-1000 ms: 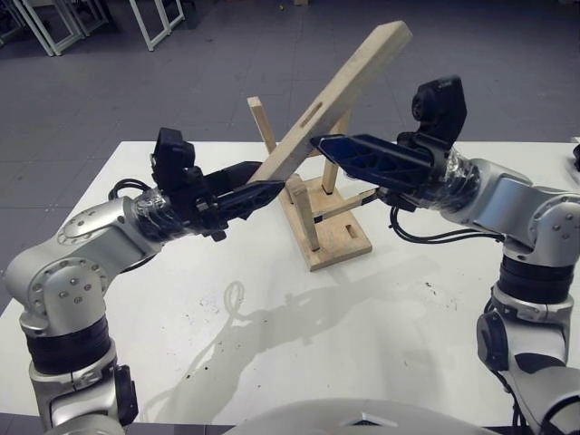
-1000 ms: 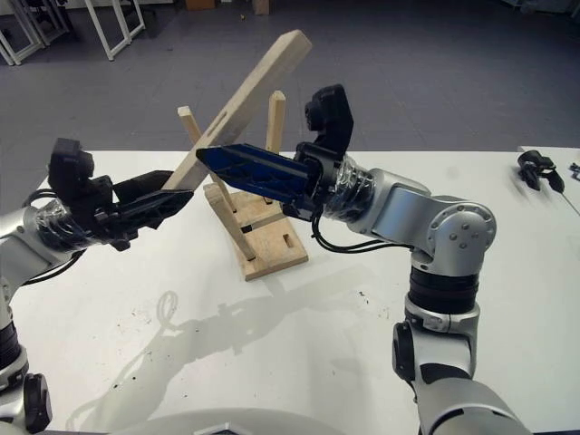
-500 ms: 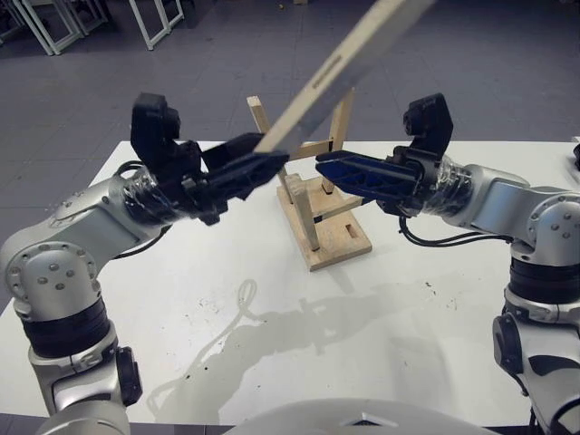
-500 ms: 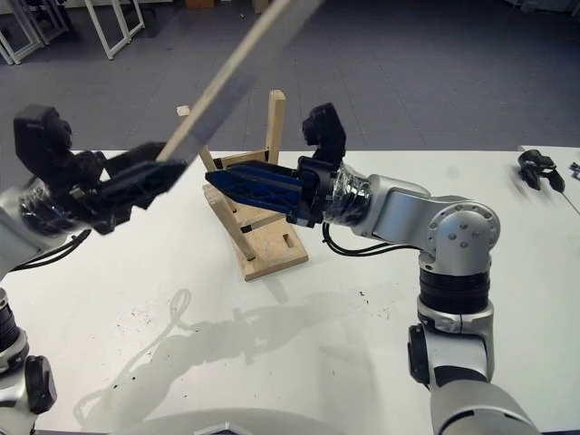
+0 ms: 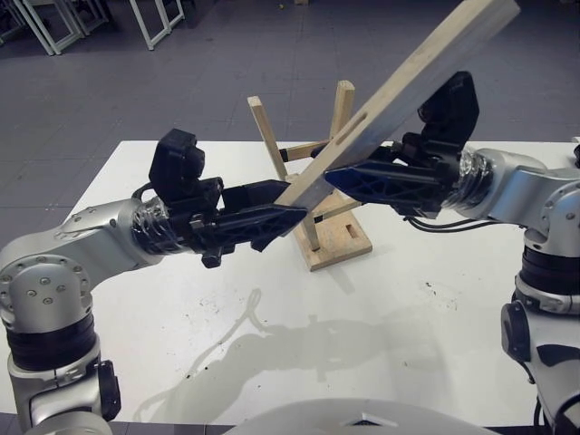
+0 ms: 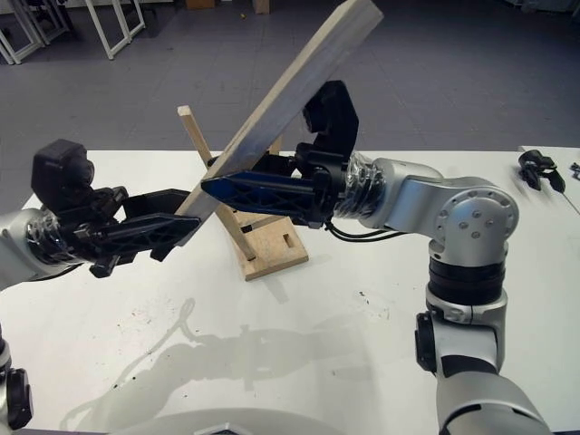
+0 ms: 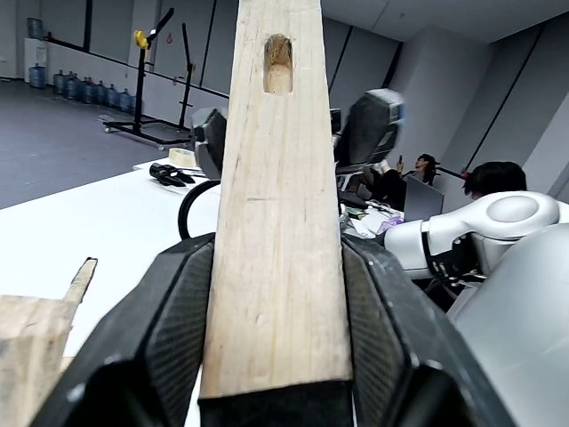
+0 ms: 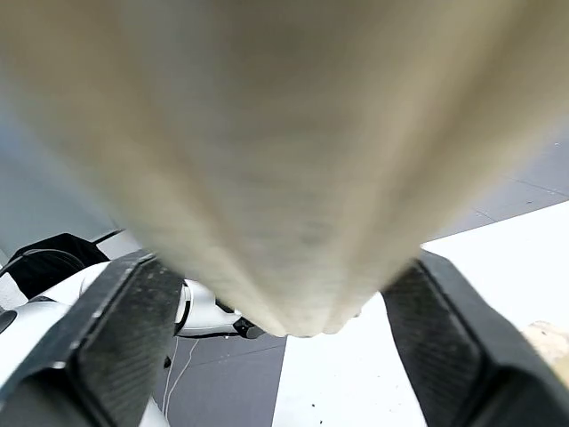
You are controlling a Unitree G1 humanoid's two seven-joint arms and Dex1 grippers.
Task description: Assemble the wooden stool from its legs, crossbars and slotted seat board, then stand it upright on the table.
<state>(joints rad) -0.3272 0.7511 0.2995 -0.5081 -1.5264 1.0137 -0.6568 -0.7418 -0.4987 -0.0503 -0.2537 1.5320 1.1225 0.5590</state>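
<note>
Your left arm (image 5: 63, 272) starts down at 8 o'clock and bends at the elbow. Its forearm lies almost flat and points toward 3 o'clock. Your left gripper (image 5: 294, 201) sits near the middle. Its two black fingers (image 7: 178, 329) squeeze the low end of a stool leg (image 5: 399, 82), one on each side. Your right arm (image 5: 544, 208) starts at 4 o'clock and bends at the elbow, and its forearm points toward 9 o'clock. Your right gripper (image 5: 337, 174) is very close to the left one, at its 1 o'clock, right by the leg. The two grippers point at each other.
</note>
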